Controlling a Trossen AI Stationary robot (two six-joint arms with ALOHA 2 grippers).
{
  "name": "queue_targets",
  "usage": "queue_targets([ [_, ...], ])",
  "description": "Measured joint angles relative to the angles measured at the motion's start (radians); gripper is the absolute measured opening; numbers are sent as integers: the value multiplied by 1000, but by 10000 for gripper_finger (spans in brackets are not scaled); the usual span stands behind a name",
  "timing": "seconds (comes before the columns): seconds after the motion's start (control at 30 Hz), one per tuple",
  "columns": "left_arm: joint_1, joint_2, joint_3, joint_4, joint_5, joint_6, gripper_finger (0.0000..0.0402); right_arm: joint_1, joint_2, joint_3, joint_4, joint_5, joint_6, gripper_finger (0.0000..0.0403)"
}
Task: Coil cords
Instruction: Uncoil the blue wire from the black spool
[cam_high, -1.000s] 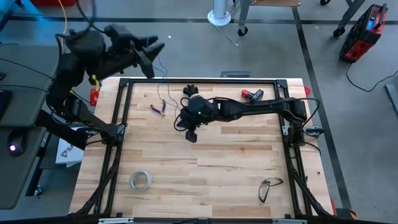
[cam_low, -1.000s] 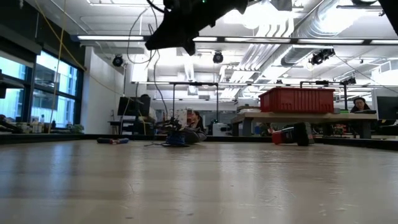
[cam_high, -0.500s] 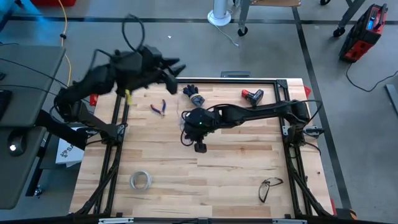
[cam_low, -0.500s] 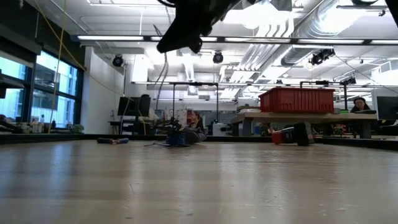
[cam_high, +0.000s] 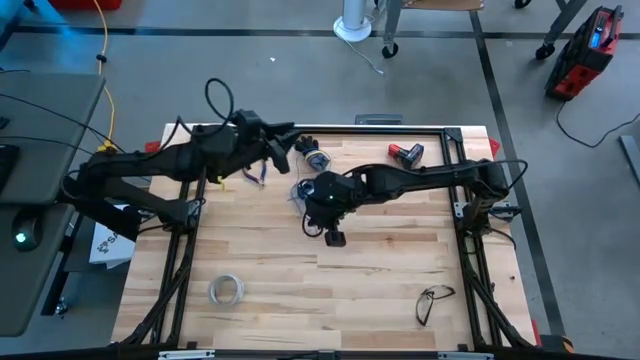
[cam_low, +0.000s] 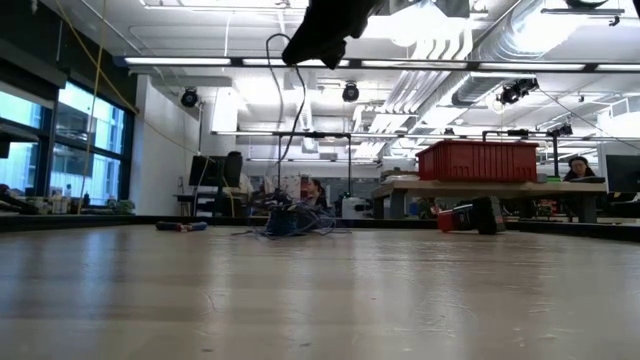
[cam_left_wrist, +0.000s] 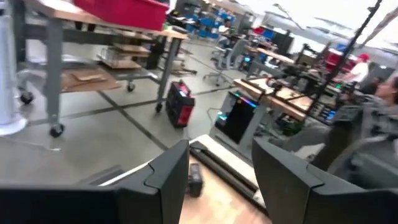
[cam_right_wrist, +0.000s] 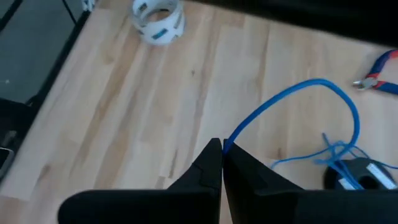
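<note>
The cord is a thin blue wire (cam_right_wrist: 311, 82) that runs to a small dark spool (cam_right_wrist: 357, 174). The spool (cam_high: 315, 158) lies on the wooden table near its far edge. In the low view the wire (cam_low: 300, 110) hangs in a long curve down to the spool (cam_low: 285, 222). My right gripper (cam_high: 335, 238) is above the middle of the table, nearer than the spool, and is shut on the wire. My left gripper (cam_high: 285, 146) reaches in level from the left, just left of the spool. It is open, with nothing between its fingers (cam_left_wrist: 177, 171). My right gripper pinches the blue wire (cam_right_wrist: 231, 142) between its two shut fingertips, some way along from the spool. The fingers slant down from above. The wire leaves them in a slack arc (cam_right_wrist: 348, 106), lifted off the table, and falls back to the spool.
Red-handled pliers (cam_right_wrist: 379, 67) lie left of the spool, partly under my left arm. A whitish tape ring (cam_high: 227, 290) sits near the front left, glasses (cam_high: 435, 300) at the front right, and a red and black tool (cam_high: 405, 152) at the far right. A black frame (cam_high: 330, 128) borders the table.
My left arm has swung down from off the table's far-left corner and now reaches level over the table toward the spool. My right gripper, still shut, has moved toward the near edge and to the right. More wire now lies loose on the table around the spool, and the spool has stayed put.
</note>
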Motion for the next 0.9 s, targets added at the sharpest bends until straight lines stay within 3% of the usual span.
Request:
queue_targets([
  [0.2, 51, -140, -170, -6, 52, 24, 171, 35, -16, 0, -4, 25, 148, 0],
  [0.4, 88, -279, -428, 78, 172, -98, 171, 94, -27, 0, 22, 121, 380, 0],
  [0.57, 90, -330, -587, 159, 282, -218, 171, 130, -81, -1, 224, 120, 581, 0],
  [0.7, 79, -335, -626, 156, 299, -254, 171, 135, -188, 0, 405, 236, 602, 0],
  [0.9, 59, -337, -626, 184, 292, -228, 171, 129, -359, 0, 532, 440, 439, 0],
])
